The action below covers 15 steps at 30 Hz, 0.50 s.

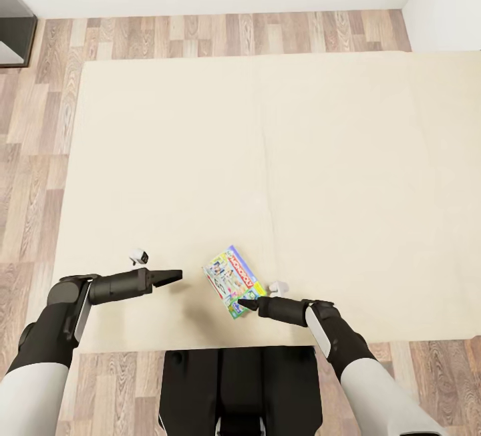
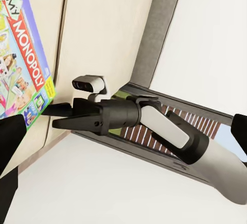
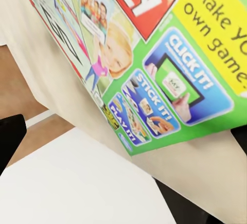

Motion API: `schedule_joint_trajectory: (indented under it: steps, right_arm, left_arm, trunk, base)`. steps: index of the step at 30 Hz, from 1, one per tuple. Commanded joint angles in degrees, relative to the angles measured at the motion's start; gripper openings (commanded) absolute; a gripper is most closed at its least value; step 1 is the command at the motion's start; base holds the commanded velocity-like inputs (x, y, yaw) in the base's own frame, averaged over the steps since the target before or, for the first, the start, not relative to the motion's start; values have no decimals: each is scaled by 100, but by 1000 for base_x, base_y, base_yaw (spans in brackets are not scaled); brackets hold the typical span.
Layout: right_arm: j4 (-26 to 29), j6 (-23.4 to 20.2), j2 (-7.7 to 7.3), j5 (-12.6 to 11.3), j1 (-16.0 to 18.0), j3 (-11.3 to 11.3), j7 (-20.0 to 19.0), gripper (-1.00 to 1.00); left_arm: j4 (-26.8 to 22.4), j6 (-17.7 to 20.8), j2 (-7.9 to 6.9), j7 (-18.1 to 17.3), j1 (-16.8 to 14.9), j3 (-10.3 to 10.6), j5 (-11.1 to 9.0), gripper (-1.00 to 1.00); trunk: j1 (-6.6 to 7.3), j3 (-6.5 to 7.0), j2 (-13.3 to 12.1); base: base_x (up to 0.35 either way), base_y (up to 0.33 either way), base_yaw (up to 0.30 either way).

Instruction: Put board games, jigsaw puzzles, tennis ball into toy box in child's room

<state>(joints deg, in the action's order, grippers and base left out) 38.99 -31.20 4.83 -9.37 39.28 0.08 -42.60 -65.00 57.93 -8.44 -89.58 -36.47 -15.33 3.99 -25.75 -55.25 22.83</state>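
One board game (image 1: 231, 280), a thin box printed green, blue and yellow with red lettering, lies flat on the cream bed (image 1: 267, 142) close to its near edge. My right gripper (image 1: 244, 303) is open, with its fingertips at the box's near corner; the right wrist view has the box (image 3: 154, 54) very close, with the dark fingers (image 3: 10, 136) at the picture's sides. My left gripper (image 1: 175, 276) is open, hovers over bare mattress left of the box and holds nothing. In the left wrist view the box (image 2: 23, 54) lies beside the right gripper (image 2: 59, 116).
Wood-plank floor (image 1: 40, 155) surrounds the bed on the left and far side, with a white wall beyond. A dark cabinet (image 1: 13, 29) stands at the far left. My own dark base (image 1: 234, 382) sits against the bed's near edge.
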Motion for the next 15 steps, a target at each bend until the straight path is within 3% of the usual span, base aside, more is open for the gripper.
schedule_joint_trajectory:
  steps: [1, 15]
  right_arm:
    - [4, -44, 0, -42, 1, 1, 6, 100]
    - [4, -64, 5, -39, 1, 1, 6, 100]
  left_arm:
    - [-4, 60, 1, -42, -3, -5, 43, 100]
    - [-4, 53, 1, -42, -4, -5, 40, 100]
  trunk:
    - [-3, -5, 9]
    - [-3, -5, 9]
  base:
    - [0, 52, 0]
    - [0, 8, 0]
